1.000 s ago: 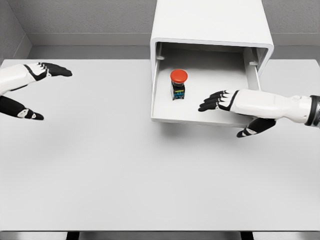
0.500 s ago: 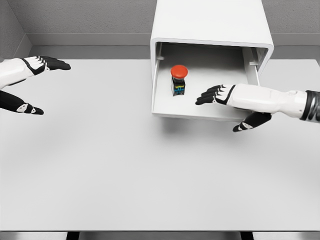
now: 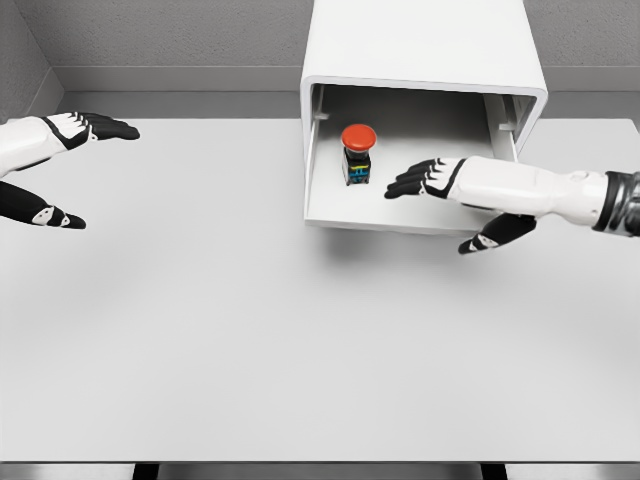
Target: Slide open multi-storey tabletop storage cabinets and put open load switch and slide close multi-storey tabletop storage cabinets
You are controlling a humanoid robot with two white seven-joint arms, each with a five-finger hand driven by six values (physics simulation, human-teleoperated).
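Broad pale grey table (image 3: 250, 350), grey textured wall (image 3: 170, 30) behind, soft even light

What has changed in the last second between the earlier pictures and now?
The drawer slid back toward the cabinet, carrying the red-button switch with it. The right hand, open across the drawer's front edge, moved along with it, holding nothing. The left hand drifted slightly and stays open at the far left.

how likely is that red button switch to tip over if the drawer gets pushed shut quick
Fairly likely: the load switch stands upright with a wide red cap over a narrower dark base, so it looks top-heavy. It sits free on the smooth drawer floor, so it may instead slide.
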